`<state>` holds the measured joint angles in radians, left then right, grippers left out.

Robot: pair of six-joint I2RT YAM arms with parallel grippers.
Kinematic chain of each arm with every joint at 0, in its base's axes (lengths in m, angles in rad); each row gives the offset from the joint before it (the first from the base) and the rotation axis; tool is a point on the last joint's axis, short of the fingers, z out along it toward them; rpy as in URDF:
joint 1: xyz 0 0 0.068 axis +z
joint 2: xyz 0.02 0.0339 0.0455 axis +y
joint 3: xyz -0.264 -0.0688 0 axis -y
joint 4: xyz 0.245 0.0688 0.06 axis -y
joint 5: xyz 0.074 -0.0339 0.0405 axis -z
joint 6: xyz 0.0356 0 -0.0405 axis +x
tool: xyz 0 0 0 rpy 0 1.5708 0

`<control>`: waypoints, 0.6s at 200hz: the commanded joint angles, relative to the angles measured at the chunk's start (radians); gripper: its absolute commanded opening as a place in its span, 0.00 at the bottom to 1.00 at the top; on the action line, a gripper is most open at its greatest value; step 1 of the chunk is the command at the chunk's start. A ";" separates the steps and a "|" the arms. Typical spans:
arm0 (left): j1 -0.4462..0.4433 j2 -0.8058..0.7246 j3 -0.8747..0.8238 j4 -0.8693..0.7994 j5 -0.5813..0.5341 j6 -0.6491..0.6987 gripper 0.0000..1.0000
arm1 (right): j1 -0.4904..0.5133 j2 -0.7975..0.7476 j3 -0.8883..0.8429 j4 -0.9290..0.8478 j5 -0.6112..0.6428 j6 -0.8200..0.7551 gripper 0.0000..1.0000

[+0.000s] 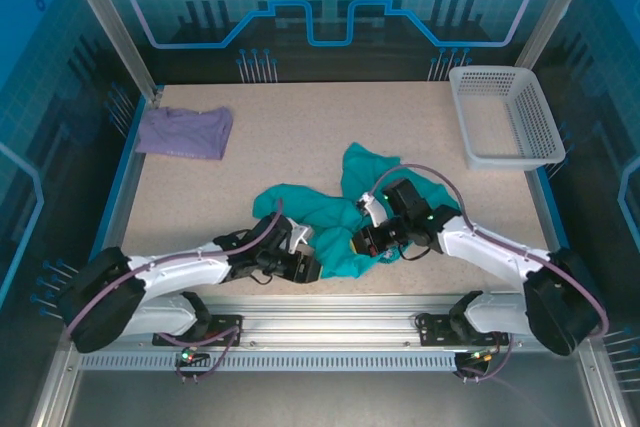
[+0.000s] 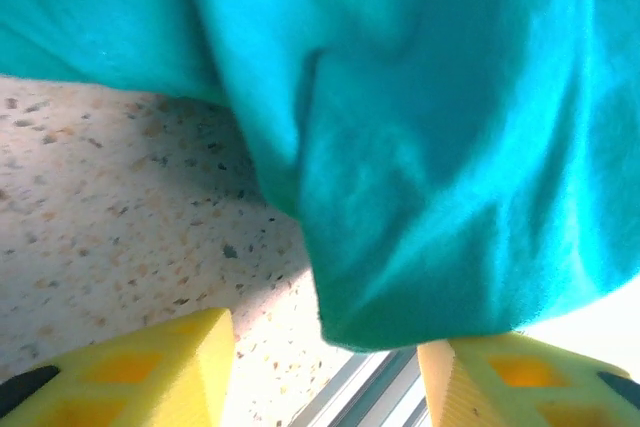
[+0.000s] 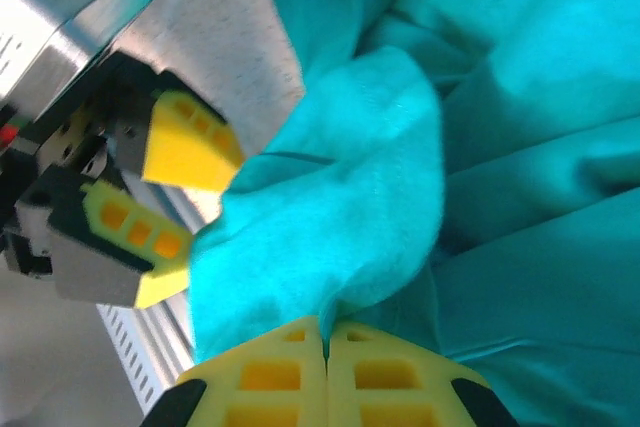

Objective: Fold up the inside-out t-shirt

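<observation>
**Crumpled t-shirt (image 1: 312,209) pinched by the right tool (image 1: 365,241) at the near edge of the desk (image 1: 300,137)**

The right tool's yellow fingers (image 3: 270,377) are pressed tight together on a fold of the teal cloth. Just beside it, the left tool (image 1: 303,267) has its jaws apart, with the shirt's edge hanging over the gap and nothing gripped. The t-shirt lies bunched on the near middle of the desk. Farther back, a lavender shirt (image 1: 185,132) lies at far left and a white basket (image 1: 488,72) sits at far right.

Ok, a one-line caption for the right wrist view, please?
Right hand shut on a fold of the teal t-shirt, with the left hand open at the cloth's edge.
</observation>
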<state>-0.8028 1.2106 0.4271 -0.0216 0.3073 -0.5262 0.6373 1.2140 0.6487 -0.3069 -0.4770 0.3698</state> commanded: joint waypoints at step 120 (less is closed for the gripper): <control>-0.062 -0.005 0.188 -0.013 0.085 0.083 0.57 | 0.128 -0.300 -0.231 0.175 0.055 -0.059 0.00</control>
<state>-0.8539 1.1713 0.5694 -0.0463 0.3496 -0.4896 0.7536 0.9329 0.4263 -0.1474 -0.4404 0.3279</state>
